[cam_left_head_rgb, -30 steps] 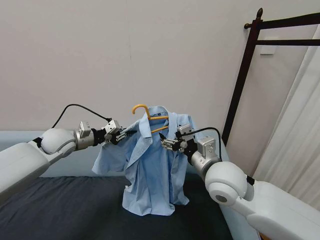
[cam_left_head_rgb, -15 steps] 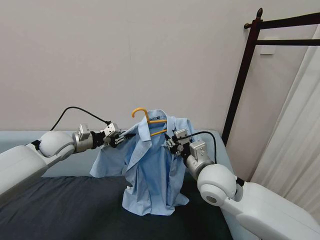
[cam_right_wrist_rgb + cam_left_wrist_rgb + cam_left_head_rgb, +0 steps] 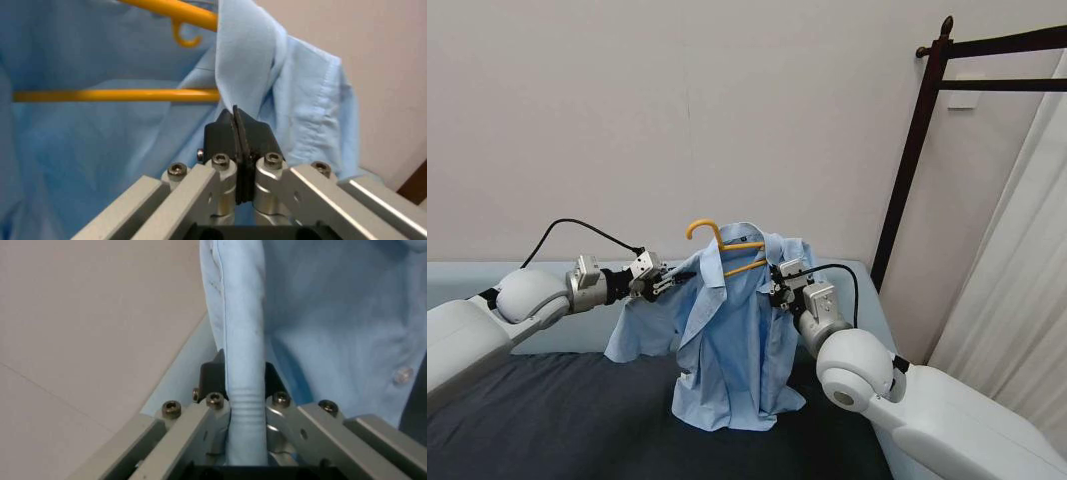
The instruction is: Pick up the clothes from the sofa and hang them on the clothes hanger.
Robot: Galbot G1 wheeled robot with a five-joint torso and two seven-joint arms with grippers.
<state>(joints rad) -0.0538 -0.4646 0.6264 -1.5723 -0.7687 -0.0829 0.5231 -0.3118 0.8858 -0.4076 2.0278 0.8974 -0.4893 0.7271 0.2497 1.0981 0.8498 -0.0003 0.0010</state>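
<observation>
Left end effector (image 3: 668,279): clamped on a rolled fold of the light blue shirt (image 3: 727,350). In the left wrist view the fabric runs straight out between the two fingers and is fully pinched.

Right end effector (image 3: 776,284): fingers pressed tight together, with a thin shirt edge caught at the tips. In the right wrist view the cloth rises from the tips, just past the yellow hanger (image 3: 703,226) bar.

The shirt is held up in the air, spanning between the two end effectors. It is draped on the hanger, whose hook sticks up above the collar, between and slightly above both end effectors. One sleeve hangs below the left end effector.

The hem is bunched well below both end effectors and touches the dark sofa (image 3: 547,410) seat.

The dark wooden clothes rack (image 3: 912,150) stands well apart, beyond the right end effector on its outer side. The hanger is not on it.
</observation>
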